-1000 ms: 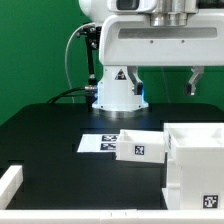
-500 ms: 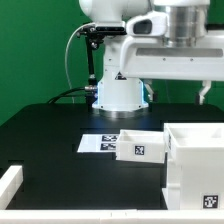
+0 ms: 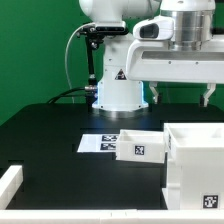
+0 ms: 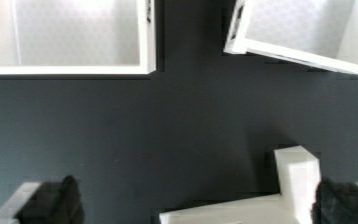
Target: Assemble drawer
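Exterior view: you can count one large hollow drawer casing [image 3: 195,165], cut off by the exterior view's right edge. One low tray box [image 3: 140,147] sits at the casing's corner on the exterior view's left; whether the two touch cannot be told. Both stand on the black table [image 3: 50,130], and the tray box shows one square black-and-white tag, the casing two. One marker board [image 3: 98,143] lies flat behind the tray box and is partly hidden by it. One long white bar [image 3: 10,185] lies at the table's near edge, cropped by the frame. One gripper [image 3: 181,95] hangs high in the picture above the casing, its jaws spread wide with nothing between them. Only the two finger ends show below the arm's white body.

Wrist view: you see one squared white frame [image 4: 66,38] and one tilted white frame [image 4: 309,38], both cropped. They are probably drawer parts, but which ones cannot be told. One white corner piece [image 4: 297,175], also cropped, lies between two blurred dark fingers [image 4: 51,205].
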### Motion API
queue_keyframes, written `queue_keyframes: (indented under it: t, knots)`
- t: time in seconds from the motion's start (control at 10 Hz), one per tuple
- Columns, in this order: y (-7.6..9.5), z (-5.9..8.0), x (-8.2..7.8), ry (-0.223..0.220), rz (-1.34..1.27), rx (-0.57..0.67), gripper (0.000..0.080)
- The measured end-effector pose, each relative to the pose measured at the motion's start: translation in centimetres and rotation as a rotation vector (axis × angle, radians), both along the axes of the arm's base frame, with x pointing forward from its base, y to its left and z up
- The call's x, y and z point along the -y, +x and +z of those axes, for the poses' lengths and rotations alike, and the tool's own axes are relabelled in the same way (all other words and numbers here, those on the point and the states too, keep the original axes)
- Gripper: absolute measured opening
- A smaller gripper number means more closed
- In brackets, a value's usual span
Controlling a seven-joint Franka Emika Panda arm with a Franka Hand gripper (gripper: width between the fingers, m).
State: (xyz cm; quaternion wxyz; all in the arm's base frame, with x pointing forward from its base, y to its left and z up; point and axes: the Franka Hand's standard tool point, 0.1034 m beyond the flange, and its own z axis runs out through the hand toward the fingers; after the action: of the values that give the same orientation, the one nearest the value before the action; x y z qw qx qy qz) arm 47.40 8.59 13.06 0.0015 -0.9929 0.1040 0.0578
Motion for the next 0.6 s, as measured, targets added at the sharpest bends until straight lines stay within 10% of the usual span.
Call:
queue_keyframes:
  t: [0.6]
  knots:
    - [-1.7,-1.5,0.0,-0.004,0.009,0.012,0.0649]
